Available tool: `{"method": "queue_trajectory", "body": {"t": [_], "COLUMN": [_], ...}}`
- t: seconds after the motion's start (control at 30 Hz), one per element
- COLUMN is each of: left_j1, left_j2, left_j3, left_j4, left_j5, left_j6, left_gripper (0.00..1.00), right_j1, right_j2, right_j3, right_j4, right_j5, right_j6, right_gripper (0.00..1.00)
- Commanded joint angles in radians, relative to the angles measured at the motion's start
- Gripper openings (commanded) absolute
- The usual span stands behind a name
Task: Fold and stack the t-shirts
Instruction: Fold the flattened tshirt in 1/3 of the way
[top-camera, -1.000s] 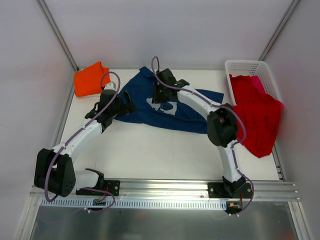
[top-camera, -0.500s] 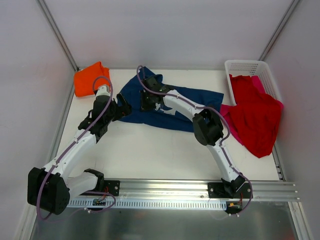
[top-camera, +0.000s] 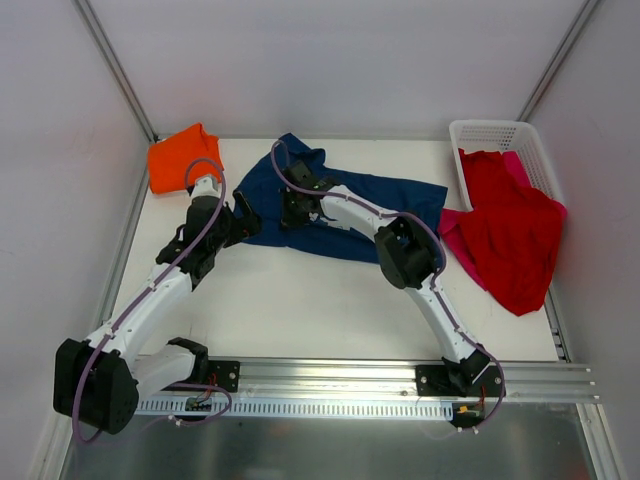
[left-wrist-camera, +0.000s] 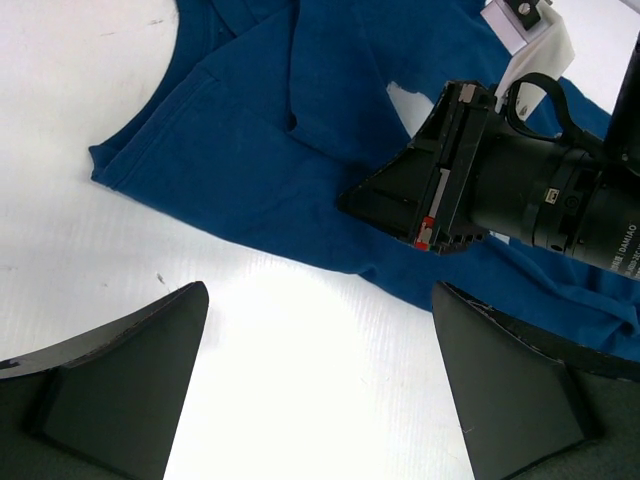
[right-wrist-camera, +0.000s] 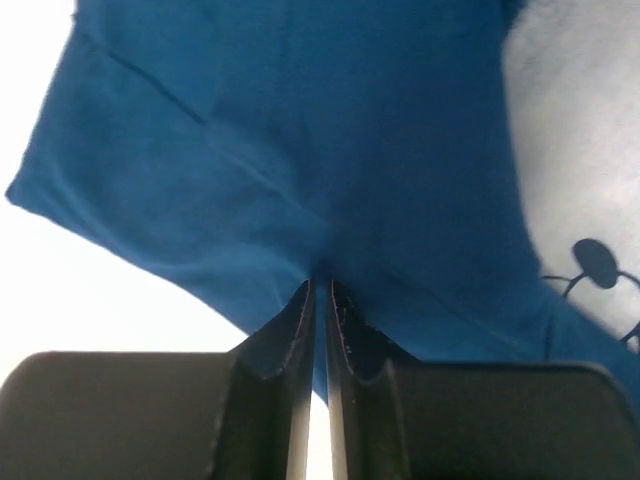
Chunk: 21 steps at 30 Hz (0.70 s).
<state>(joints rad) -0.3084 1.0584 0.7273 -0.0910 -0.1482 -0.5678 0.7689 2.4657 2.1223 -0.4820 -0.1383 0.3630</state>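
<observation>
The navy blue cloth short-sleeved t-shirt (top-camera: 405, 195) lies spread on the white desk (top-camera: 300, 300), toward the back. The right end effector (right-wrist-camera: 318, 288) is pinched nearly closed on a fold of it. The left end effector (left-wrist-camera: 320, 295) hangs wide open and empty, just beside its edge.

left gripper (left-wrist-camera: 318, 300): dark fingers spread wide over white tabletop (left-wrist-camera: 80, 280) | navy blue cloth t-shirt (left-wrist-camera: 270, 150): lying rumpled just beyond them | right gripper (left-wrist-camera: 360, 197): black, tip down on the shirt
</observation>
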Motion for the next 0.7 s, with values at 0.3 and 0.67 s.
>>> {"method": "queue_trajectory", "body": {"t": [0.3, 0.67], "left_j1": [-0.008, -0.008], "left_j2": [0.038, 0.112], "left_j3": [0.006, 0.014], "left_j4": [0.020, 0.046], "left_j5": [-0.050, -0.056], "left_j6": [0.017, 0.026], "left_gripper": [0.95, 0.94], "right_j1": [-0.083, -0.190], "right_j2": [0.001, 0.018], "right_j3": [0.038, 0.037], "right_j4": [0.023, 0.063], "right_j5": [0.005, 0.014], "right_j6": [0.005, 0.002], "right_gripper": [0.11, 0.24]}}
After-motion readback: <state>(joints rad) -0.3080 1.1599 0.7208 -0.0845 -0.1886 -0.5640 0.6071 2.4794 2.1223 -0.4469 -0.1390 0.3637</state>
